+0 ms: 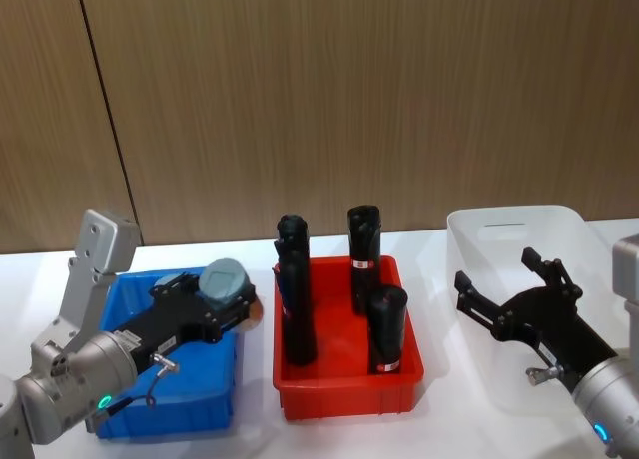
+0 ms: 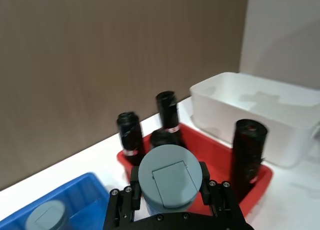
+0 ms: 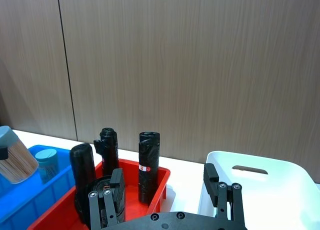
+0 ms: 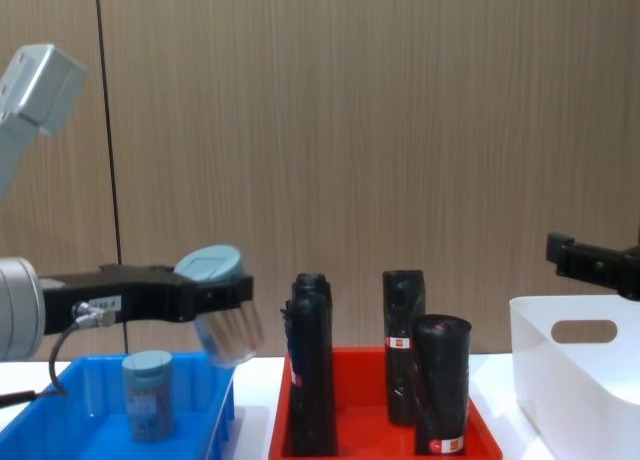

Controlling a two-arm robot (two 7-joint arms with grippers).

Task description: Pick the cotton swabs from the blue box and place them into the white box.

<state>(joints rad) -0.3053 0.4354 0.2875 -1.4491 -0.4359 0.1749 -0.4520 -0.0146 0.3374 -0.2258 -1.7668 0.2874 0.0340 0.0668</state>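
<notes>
No legible text anywhere. Red-white labels (image 4: 448,444) on black rolls (image 4: 441,375): print too small to read. White tag (image 4: 103,304) on left pincer (image 4: 232,298): unreadable.

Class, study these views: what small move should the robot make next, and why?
Probably carry the left gripper sideways toward the white box, without dropping lower. It is shut on a cotton swab jar held above the blue box, and the red tray of tall black rolls stands between the two boxes. The right gripper hangs open near the white box.
</notes>
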